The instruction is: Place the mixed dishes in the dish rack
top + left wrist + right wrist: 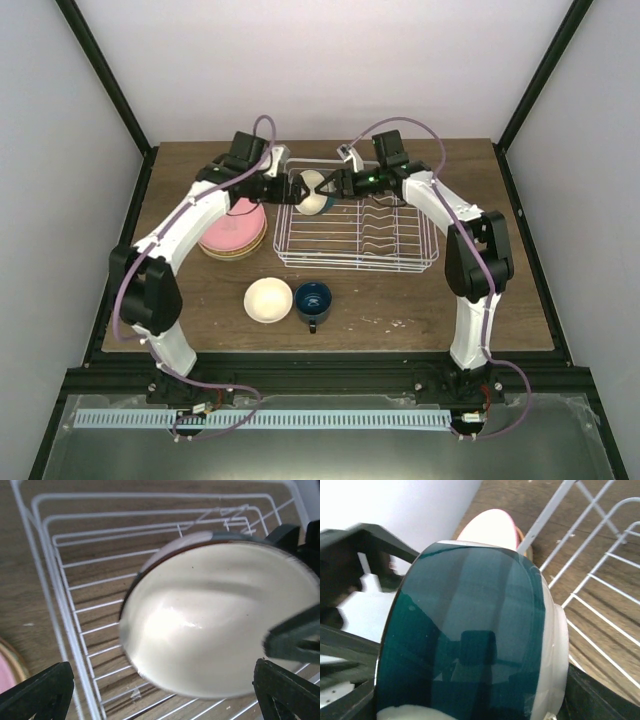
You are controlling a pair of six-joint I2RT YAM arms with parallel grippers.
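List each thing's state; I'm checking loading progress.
dish rack: plate slots empty
white-and-blue bowl: tilted on edge, over dish rack
right gripper: shut on white-and-blue bowl
left gripper: open
pink plate: stacked on tan plate
cream bowl: upright on table
mug: upright on table

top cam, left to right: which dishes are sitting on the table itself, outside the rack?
pink plate (stacked on the tan plate) → cream bowl → blue mug. Left out: the white-and-blue bowl at the dish rack, which lines up with the mug.
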